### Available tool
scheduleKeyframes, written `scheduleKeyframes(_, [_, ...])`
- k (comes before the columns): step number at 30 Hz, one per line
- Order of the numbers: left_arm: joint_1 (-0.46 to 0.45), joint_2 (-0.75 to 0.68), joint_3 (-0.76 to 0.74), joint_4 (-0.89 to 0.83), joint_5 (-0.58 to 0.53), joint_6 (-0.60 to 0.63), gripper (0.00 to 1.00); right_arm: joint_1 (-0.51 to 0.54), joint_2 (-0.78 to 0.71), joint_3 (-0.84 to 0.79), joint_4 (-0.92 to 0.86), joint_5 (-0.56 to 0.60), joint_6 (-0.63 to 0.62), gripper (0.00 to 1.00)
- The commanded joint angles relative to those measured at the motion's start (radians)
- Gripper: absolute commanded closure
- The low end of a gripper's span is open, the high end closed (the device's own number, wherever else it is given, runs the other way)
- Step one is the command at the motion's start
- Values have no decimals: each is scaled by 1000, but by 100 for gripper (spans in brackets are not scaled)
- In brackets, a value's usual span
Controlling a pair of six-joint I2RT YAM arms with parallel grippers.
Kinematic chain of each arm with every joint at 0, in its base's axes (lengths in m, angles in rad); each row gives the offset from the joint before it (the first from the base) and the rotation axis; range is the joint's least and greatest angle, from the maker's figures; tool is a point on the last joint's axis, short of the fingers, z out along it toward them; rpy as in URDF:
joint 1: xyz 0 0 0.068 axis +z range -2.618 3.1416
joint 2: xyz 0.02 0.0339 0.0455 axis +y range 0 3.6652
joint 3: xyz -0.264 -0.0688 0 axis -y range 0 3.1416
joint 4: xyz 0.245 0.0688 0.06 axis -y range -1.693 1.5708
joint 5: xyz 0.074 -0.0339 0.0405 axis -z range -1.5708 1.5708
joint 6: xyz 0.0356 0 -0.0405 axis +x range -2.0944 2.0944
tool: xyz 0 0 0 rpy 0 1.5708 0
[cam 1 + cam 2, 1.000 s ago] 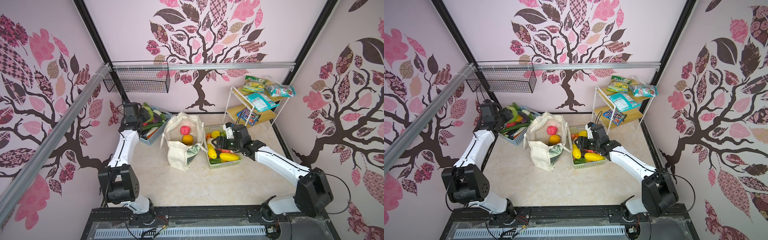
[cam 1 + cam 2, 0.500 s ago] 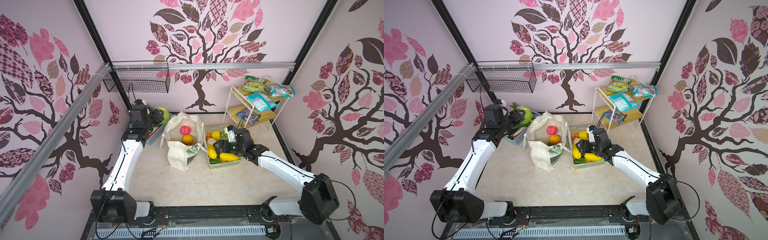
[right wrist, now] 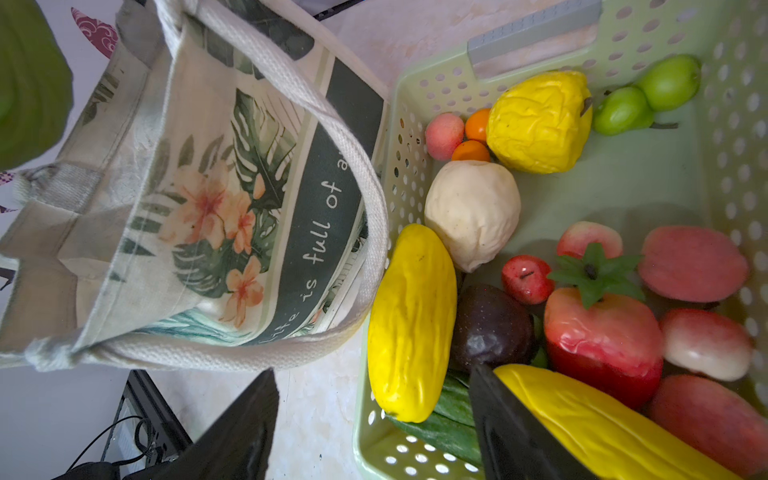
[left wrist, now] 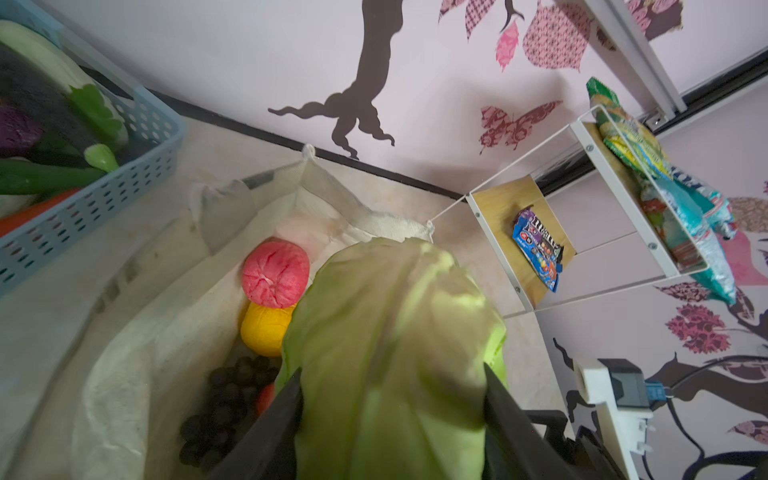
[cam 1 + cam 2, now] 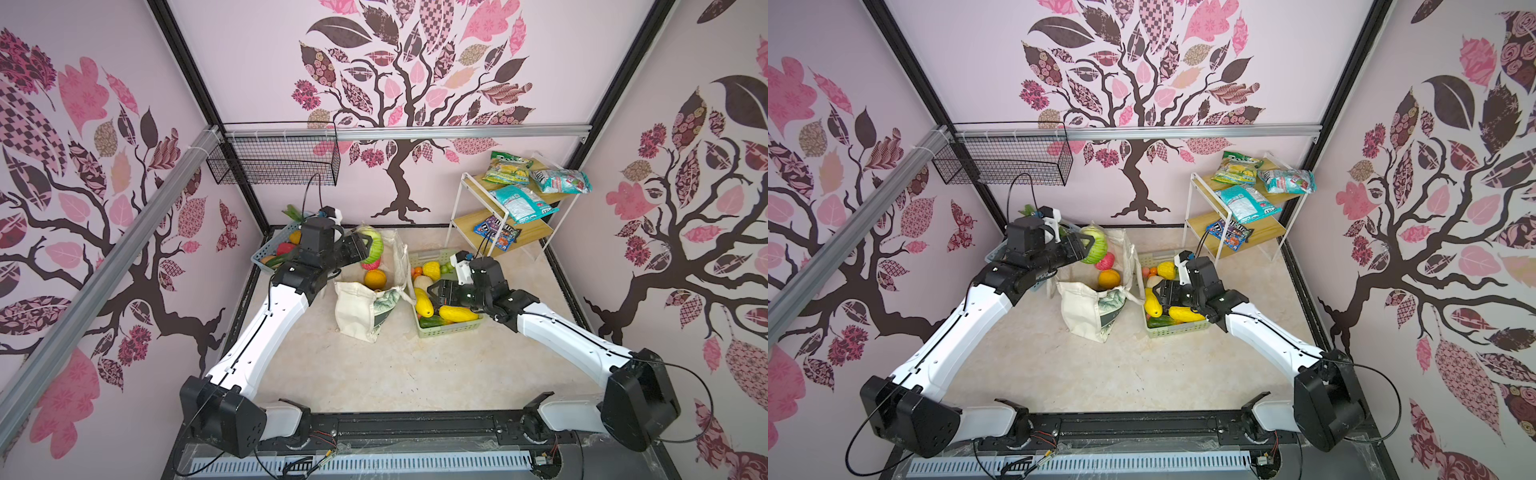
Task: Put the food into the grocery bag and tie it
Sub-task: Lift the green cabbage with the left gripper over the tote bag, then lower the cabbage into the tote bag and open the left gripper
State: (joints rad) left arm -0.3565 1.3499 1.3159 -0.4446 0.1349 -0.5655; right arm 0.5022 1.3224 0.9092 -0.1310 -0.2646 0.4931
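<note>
Left jaws: clamped on the green cabbage (image 4: 395, 353), one finger on each side of it.
Green cabbage: held above the open mouth of the grocery bag (image 5: 357, 320), not yet inside.
Grocery bag: stands on the table (image 5: 374, 374), below and ahead of the left jaws. It holds a red bumpy fruit (image 4: 276, 272), an orange (image 4: 264, 330) and a dark grape bunch (image 4: 224, 411).
Right jaws: apart, gripping nothing, low over the pale-green basket (image 3: 623, 195).
Long yellow fruit (image 3: 411, 324): just ahead of the gap between the right jaws, against the basket wall.
Second yellow fruit (image 3: 602, 428): beside one right jaw, possibly touching it; hard to tell.
Bag handle (image 3: 376, 224): loops ahead of the right jaws, touching the basket rim.
</note>
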Motion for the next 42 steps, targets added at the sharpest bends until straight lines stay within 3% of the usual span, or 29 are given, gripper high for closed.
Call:
scheduleKeyframes(1, [-34,39,-33,-13,-61,50,44,5,-45,-1,-5,12,-7,25])
scheduleKeyframes(7, [-80,105,-38,-38,-133,91,44,5,-45,-3,-8,16,-8,25])
scheduleKeyframes(25, [-89,315,-55,-94,-219,128,41,6,-29,16,-13,12,-10,25])
scheduleKeyframes(33, [-90,384,-35,-129,-232,116,17,5,-19,17,-13,15,-14,25])
scheduleKeyframes(42, [-88,343,96,-187,-194,92,10,5,-14,28,-13,13,-16,25])
